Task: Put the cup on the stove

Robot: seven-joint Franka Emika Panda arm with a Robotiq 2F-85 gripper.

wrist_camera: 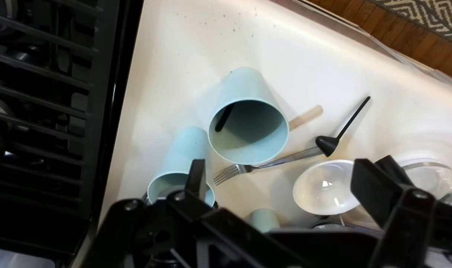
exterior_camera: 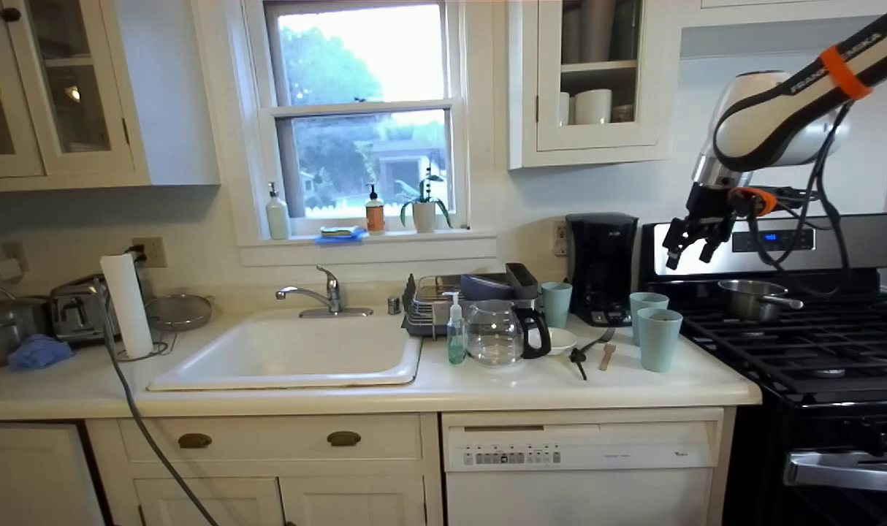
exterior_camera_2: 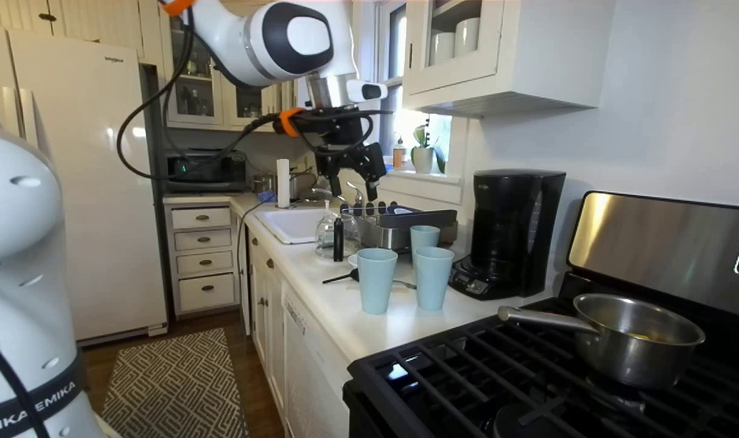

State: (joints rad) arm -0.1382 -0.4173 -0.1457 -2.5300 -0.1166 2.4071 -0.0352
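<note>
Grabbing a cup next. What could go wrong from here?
Reaching for one cup, the open gripper could knock the cup next to it. On the stove, gaps between the grate bars might leave a cup unsteady. The saucepan standing there could also get bumped.

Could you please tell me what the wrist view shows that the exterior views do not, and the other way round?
Only the wrist view clearly shows specks on the counter and a dark strip inside a cup.

Only the exterior views show the window, sink, plant and paper towels; all four appear in both.

Shared by all: that cup and two like it, the stove, fork, bowl and open gripper.
</note>
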